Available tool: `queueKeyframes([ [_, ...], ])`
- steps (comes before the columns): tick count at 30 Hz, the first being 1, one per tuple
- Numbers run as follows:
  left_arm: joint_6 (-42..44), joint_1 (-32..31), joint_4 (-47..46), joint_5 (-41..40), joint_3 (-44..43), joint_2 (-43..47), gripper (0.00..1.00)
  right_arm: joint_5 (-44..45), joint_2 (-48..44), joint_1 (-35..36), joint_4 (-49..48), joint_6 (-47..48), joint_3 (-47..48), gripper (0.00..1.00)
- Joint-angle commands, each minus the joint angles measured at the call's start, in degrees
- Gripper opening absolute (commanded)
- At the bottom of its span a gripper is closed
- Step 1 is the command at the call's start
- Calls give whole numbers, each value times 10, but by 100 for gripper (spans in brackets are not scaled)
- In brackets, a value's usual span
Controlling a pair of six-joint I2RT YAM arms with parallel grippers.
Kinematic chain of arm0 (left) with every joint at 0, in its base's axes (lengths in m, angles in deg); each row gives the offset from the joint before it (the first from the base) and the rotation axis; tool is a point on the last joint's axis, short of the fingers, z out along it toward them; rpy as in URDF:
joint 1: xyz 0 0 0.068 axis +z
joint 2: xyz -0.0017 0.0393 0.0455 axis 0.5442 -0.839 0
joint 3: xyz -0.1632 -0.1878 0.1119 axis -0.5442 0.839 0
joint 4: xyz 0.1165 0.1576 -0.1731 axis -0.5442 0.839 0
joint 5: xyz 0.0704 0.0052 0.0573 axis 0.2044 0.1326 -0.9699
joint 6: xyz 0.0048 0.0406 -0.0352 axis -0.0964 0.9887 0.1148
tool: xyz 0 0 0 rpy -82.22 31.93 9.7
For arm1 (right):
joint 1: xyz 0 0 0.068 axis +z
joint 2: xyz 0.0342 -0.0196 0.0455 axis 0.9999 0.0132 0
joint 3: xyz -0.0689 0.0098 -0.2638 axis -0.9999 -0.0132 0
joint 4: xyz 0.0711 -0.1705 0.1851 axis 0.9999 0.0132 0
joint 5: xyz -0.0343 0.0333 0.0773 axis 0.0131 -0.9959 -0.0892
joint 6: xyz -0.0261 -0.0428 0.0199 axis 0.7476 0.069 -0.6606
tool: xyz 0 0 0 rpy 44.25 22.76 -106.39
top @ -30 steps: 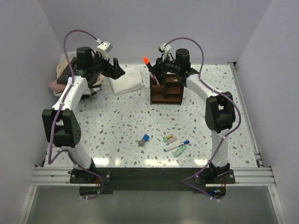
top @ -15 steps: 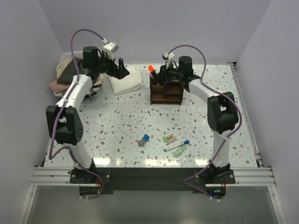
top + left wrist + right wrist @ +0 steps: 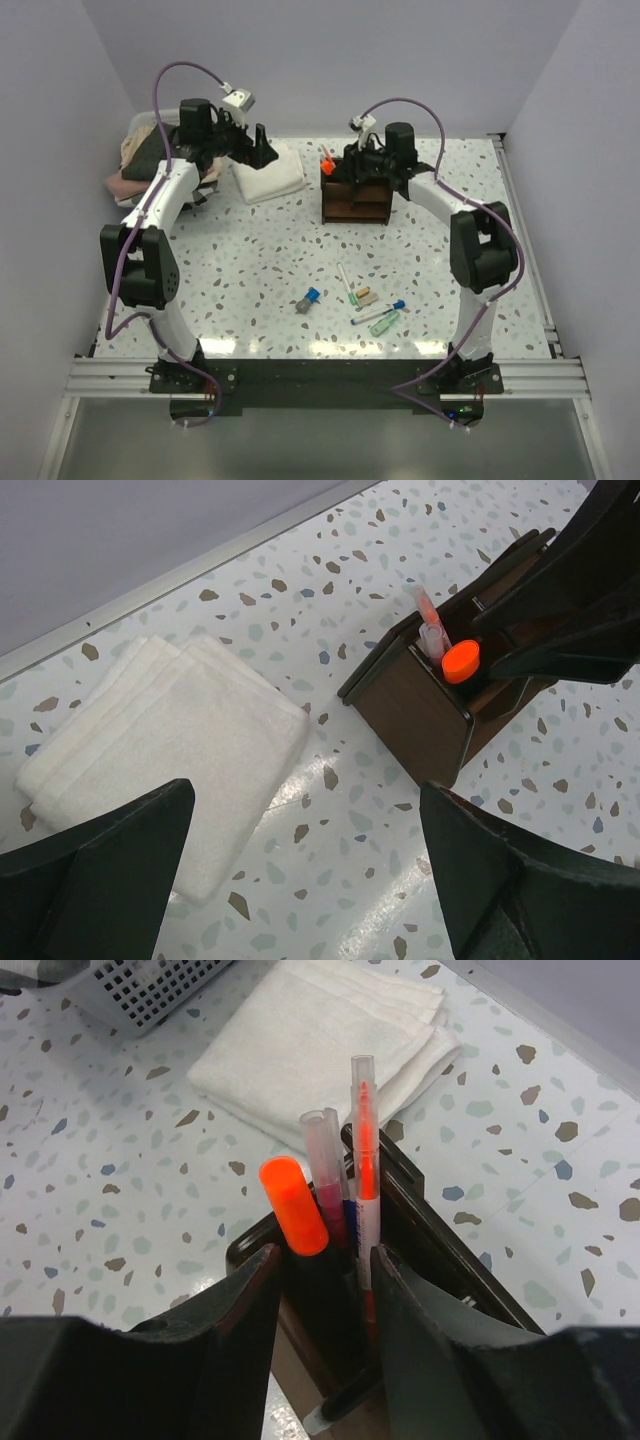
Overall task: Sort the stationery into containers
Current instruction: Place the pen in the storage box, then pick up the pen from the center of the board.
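Observation:
The dark brown organiser (image 3: 357,200) stands at the back middle of the table. An orange-capped highlighter (image 3: 293,1205) leans in its tall left compartment beside a red pen (image 3: 364,1150) and two clear-capped pens (image 3: 322,1155). My right gripper (image 3: 325,1260) straddles that compartment from above, open, with the highlighter's black body between the fingers. It also shows in the top view (image 3: 352,165). My left gripper (image 3: 307,790) hovers wide open and empty near a cloth left of the organiser (image 3: 420,705). Loose stationery lies near the front: a white pen (image 3: 343,277), a blue-capped marker (image 3: 309,300), small bits (image 3: 361,296) and a blue-tipped pen (image 3: 378,314).
A folded white cloth (image 3: 270,172) lies left of the organiser. A white mesh bin (image 3: 140,160) with folded clothes sits at the back left corner. Walls close the table at the back and both sides.
My right gripper came down with the highlighter into the organiser's tall compartment, and its jaws widened. My left arm swung slightly right, then held still.

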Motion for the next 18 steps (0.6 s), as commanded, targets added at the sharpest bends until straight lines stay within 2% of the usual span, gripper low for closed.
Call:
queueKeyframes([
  [1, 4, -4, -25, 4, -23, 1, 100, 17, -71, 2, 20, 11, -2, 47],
  [5, 4, -4, -31, 5, -24, 4, 100, 27, -92, 2, 48, 37, -8, 48],
  [8, 14, -4, -27, 7, -21, 16, 100, 18, -124, 2, 105, 78, -6, 49],
  [10, 27, -7, -21, 1, -4, 36, 100, -2, -147, 3, 183, 141, -17, 49],
  [12, 29, -7, -35, -14, 35, 62, 100, 0, -172, 8, 257, 163, -38, 49],
  [14, 18, -7, -44, -51, 57, 78, 100, 29, -181, 21, 293, 133, -73, 48],
  [18, 1, -7, -65, -99, 101, 116, 100, 160, -200, 63, 348, 15, -124, 45],
])
